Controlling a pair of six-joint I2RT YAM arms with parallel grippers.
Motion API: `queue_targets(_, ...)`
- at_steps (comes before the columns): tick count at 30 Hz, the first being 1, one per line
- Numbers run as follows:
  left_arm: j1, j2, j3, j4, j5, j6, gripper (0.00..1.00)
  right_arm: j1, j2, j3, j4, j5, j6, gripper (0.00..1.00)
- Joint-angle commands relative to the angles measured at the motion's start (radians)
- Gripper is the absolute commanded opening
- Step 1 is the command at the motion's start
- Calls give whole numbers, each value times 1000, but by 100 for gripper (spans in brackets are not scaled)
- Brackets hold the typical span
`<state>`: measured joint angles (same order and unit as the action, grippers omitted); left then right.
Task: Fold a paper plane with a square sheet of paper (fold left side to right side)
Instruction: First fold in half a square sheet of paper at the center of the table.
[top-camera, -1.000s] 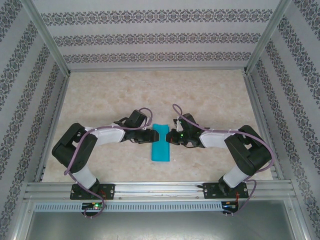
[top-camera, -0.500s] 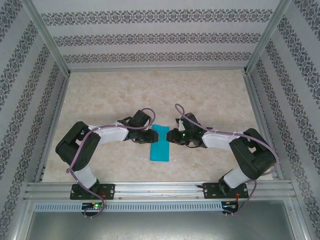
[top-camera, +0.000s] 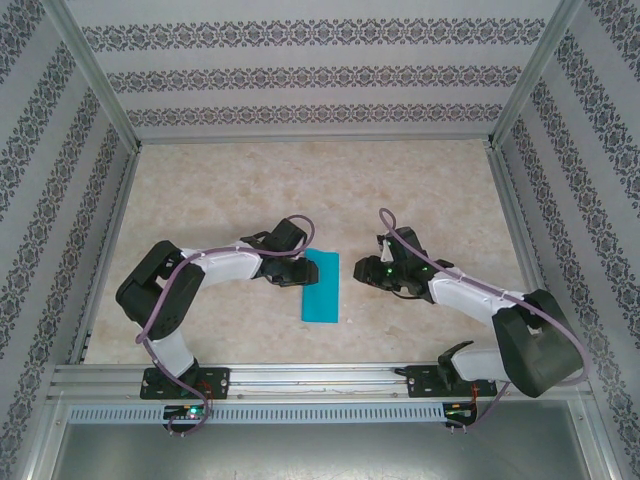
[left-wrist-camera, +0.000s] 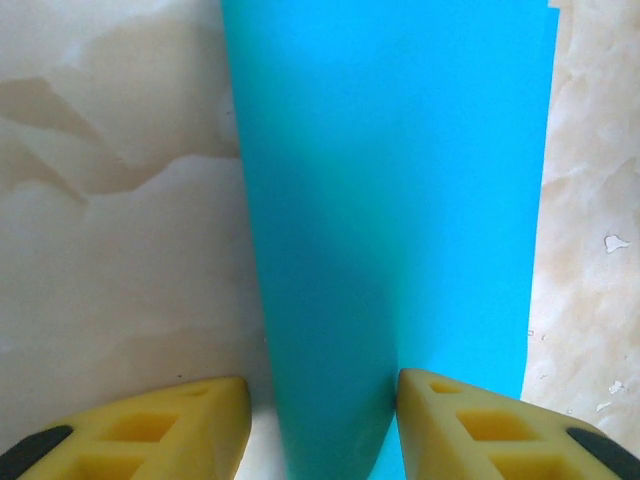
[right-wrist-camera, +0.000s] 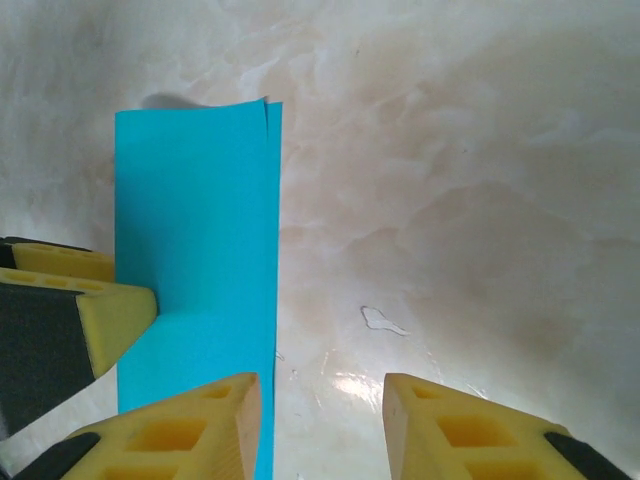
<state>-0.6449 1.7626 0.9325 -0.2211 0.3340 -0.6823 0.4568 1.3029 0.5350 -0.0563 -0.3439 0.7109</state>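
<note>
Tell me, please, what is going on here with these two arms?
The two arms are working on a turquoise sheet of paper. It lies on the table already folded in half into a narrow strip, with the crease on the left and the loose edges on the right. The left claw is open and straddles the crease, one finger over the table and the other over the paper. The right claw is open beside the loose edges, holding nothing.

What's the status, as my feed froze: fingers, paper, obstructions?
Left fingers open, straddling creased edge of the sheet. Right fingers open, beside it over bare table. Sheet folded in half, lying on table. Nothing in the way.
</note>
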Motion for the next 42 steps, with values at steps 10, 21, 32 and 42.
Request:
queue_targets(10,-69,161,12,18,-21,31,48,-20,-31,-29,-54,6,-39,38)
queue_targets(21,-78,184,31,7,-15,40,48,-24,-26,-33,-51,-10,-41,38)
queue_targets(32,-81,196,40,2,-13,41,49,-14,2,-23,-41,-27,-39,38)
queue_targets(42,-88,204,56,-27,-31,56,50,0,29,-6,-37,-38,-41,38)
